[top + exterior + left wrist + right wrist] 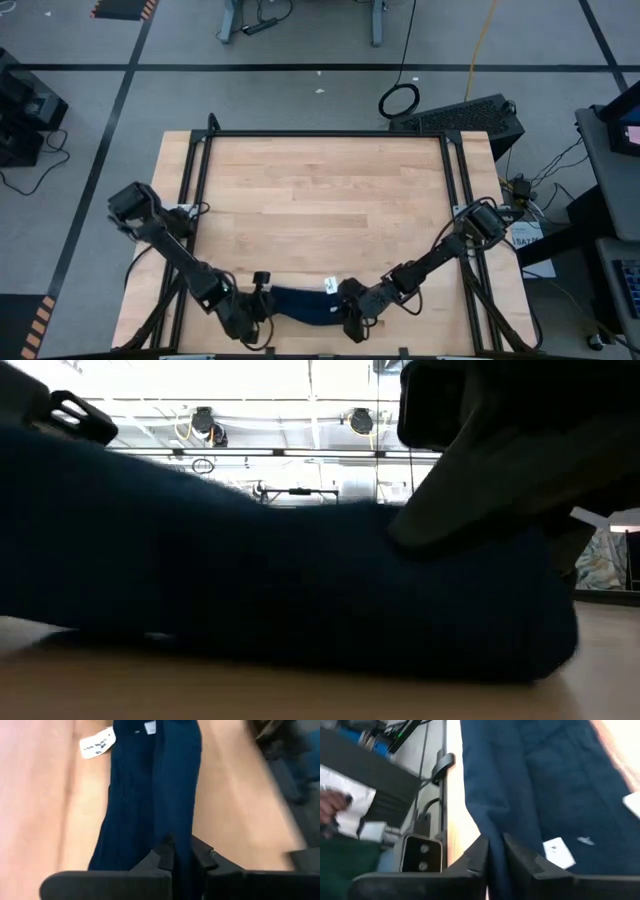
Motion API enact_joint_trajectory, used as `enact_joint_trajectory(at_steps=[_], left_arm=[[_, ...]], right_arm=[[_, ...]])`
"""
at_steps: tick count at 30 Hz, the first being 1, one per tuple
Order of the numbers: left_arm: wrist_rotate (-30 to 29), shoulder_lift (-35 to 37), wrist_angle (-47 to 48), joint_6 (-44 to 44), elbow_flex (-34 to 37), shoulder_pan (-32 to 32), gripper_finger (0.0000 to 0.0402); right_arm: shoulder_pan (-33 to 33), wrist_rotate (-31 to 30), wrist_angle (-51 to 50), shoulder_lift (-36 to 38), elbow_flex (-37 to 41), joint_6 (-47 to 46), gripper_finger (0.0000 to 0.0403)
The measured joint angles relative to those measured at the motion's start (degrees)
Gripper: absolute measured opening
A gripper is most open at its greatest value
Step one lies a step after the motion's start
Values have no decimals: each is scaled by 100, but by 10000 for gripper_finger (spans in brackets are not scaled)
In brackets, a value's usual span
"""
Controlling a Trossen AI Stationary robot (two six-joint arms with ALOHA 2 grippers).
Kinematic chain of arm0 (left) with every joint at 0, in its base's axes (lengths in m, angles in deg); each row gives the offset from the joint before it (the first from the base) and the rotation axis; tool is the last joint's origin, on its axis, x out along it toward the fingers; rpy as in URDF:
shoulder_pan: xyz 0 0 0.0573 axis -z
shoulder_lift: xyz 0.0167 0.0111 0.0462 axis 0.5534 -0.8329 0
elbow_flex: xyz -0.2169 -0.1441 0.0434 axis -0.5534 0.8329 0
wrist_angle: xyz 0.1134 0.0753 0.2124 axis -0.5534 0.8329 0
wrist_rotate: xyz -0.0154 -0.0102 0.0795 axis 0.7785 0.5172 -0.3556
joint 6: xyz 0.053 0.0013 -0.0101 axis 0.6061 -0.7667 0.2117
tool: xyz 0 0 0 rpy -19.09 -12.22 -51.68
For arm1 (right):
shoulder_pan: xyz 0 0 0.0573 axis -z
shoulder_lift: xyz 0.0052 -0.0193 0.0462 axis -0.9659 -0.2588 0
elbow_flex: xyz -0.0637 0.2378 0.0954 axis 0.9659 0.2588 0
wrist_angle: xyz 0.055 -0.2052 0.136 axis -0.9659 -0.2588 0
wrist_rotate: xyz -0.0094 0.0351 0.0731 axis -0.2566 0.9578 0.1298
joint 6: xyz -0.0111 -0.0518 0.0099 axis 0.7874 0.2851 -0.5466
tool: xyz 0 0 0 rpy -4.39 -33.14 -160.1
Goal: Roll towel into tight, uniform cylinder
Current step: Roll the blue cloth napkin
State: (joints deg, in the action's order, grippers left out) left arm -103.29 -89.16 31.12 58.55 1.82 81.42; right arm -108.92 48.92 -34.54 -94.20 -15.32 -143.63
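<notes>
From above, the towel (303, 304) lies as a narrow dark band along the near edge of the table (320, 190), strung between my two grippers; my left gripper (258, 308) sits at its left end and my right gripper (347, 312) at its right end, with the small white tag (331, 285) just beside the right one. So I judge the cloth is already gathered into a long, slim shape, but it sags in the middle and does not look like a tight, even cylinder yet.

From table height, the towel spans most of the picture's width as a low dark mound resting on the wood (too close to make out layers or turns).

Past my left wrist, my left fingers (167, 854) are pinched together on a fold of the towel, which runs away in long lengthwise pleats.

Past my right wrist, my right fingers (481, 851) are nearly together, clamped on the towel's edge near the table's edge, the cloth beyond them lying broad and flattish. Tightening and evening the roll is what I reckon remains.
</notes>
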Motion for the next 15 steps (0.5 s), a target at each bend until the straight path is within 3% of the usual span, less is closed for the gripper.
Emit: enact_joint_trajectory(at_steps=[6,11,15], left_arm=[[1619,269,-14,-501,0,-563,8],[2358,193,-7,-1003,122,-996,7],[2620,194,-31,-1367,208,-1269,8]], right_arm=[[-34,45,-46,86,0,1044,104],[-71,-38,-304,405,0,1933,160],[-382,-717,-951,680,-2,2874,189]])
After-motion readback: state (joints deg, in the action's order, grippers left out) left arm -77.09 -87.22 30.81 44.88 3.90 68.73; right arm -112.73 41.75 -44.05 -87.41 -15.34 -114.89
